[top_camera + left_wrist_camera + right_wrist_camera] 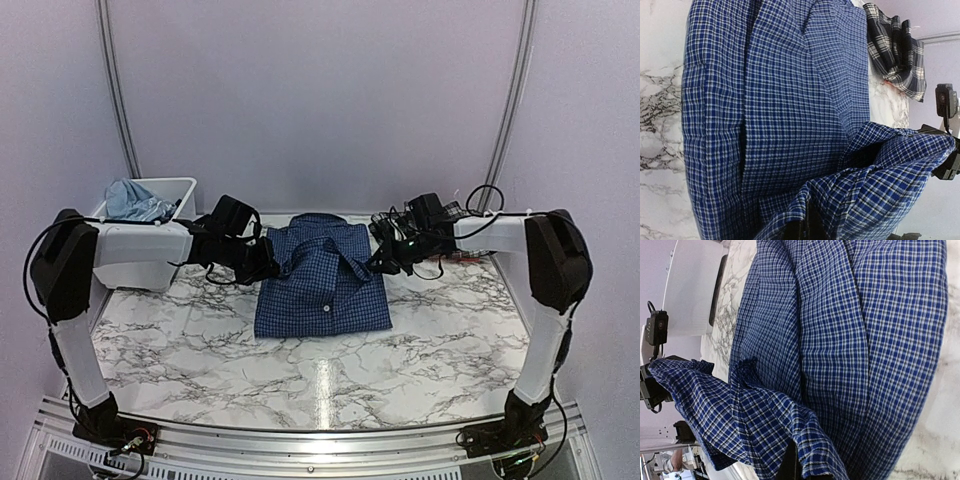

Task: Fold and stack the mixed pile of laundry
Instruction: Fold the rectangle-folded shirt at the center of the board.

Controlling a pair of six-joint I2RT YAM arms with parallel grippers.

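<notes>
The navy small-check button shirt [322, 282] lies folded at the middle of the marble table [200, 345]. My left gripper [268, 266] is shut on its upper left edge. My right gripper [378, 262] is shut on its upper right edge. Both hold the top band of cloth raised off the rest. In the left wrist view the shirt [780, 100] fills the frame and my gripper [807, 227] pinches a fold. In the right wrist view the shirt [855, 330] does likewise under my gripper [792, 462]. The black-and-white plaid piece [897, 50] lies to the right of the shirt. The light blue T-shirt [135, 200] sits in the bin.
A white plastic bin [150, 240] stands at the back left, also seen in the right wrist view [692, 287]. Walls close in on three sides. A metal rail [320, 440] runs along the near edge.
</notes>
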